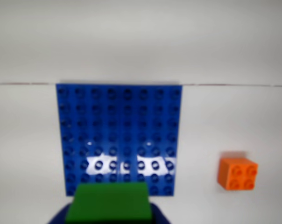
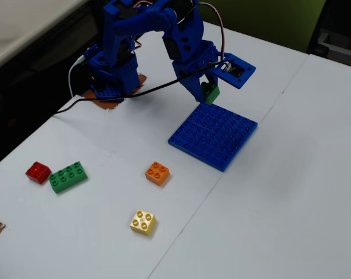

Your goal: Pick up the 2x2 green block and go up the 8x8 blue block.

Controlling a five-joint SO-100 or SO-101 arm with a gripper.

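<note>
Gripper: blue, pinching the small green block between its fingers, held clear of the table. In the wrist view the same block fills the bottom edge, blue finger parts flanking it.

Blue baseplate: flat on the white table, directly under and just ahead of the gripper; the held block hangs over its near edge, in the wrist view overlapping the plate's lowest rows.

Orange block: to the right of the gripper in the wrist view, apart from the plate.

Fixed view, farther from the gripper: yellow block; long green block just beside a red block, well apart from the plate.
</note>
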